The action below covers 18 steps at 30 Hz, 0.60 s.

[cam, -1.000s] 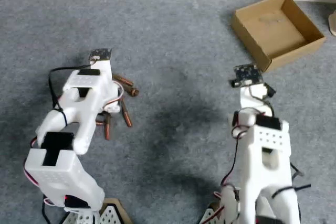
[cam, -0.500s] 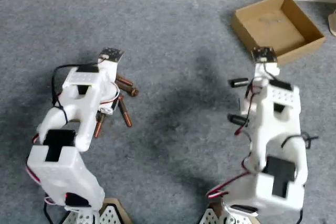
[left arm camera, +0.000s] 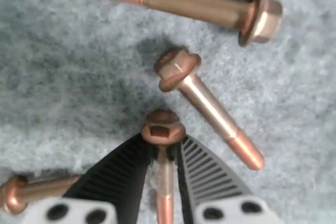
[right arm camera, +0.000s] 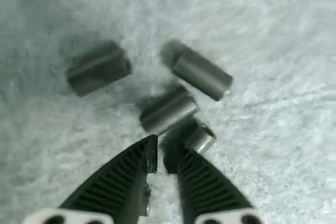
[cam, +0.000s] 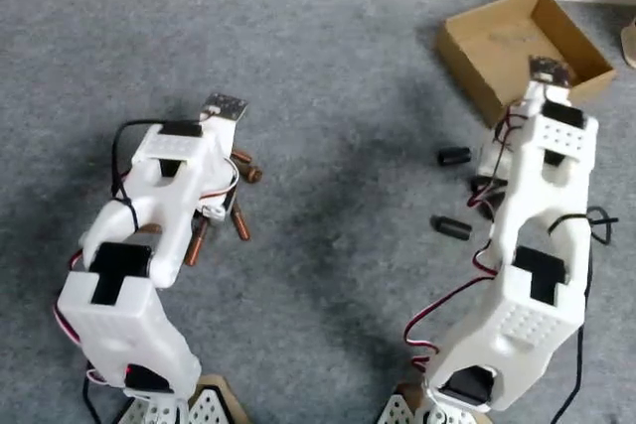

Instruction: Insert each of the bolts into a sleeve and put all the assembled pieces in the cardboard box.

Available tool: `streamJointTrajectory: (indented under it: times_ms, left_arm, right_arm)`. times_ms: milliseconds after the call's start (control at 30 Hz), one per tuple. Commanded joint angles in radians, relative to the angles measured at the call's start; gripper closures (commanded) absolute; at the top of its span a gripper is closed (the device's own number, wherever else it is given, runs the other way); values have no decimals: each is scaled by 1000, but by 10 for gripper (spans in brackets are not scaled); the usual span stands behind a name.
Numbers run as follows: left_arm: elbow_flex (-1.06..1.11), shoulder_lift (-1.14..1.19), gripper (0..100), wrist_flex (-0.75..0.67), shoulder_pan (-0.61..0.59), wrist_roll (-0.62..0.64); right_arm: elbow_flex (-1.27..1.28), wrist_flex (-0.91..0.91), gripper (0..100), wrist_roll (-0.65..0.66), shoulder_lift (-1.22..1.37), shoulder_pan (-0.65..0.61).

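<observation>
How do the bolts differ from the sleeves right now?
The bolts are copper-coloured, long and hex-headed; the sleeves are dark grey, short and plain. One bolt sits in the left gripper; every sleeve lies loose. Both kinds are unassembled, outside the cardboard box.

Grey, seemingly felt-covered table (cam: 338, 245), copper bolts (left arm camera: 184, 1), dark sleeves (cam: 453, 156), cardboard box (cam: 517, 52)

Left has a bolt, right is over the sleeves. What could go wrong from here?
1. The left gripper pinches the gripped bolt right behind its head, and a neighbouring bolt lies close beside it; lifting may drag that one along.
2. The sleeves lie bunched under the right gripper, and the nearest sleeve rests against another, so a grab may roll or scatter them.
</observation>
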Motion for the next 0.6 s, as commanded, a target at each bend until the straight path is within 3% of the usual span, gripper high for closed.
streamJointTrajectory:
  times_ms: [0, 300, 567]
  left_arm:
    - [22, -5, 994, -49, 19, 8]
    - [24, -4, 994, -55, 16, 8]
    - [25, -4, 994, -54, 15, 9]
  right_arm:
    - [-50, 4, 842, -14, -10, 38]
    - [-31, -2, 880, -17, -5, 101]
    - [236, -228, 882, -112, -8, 58]
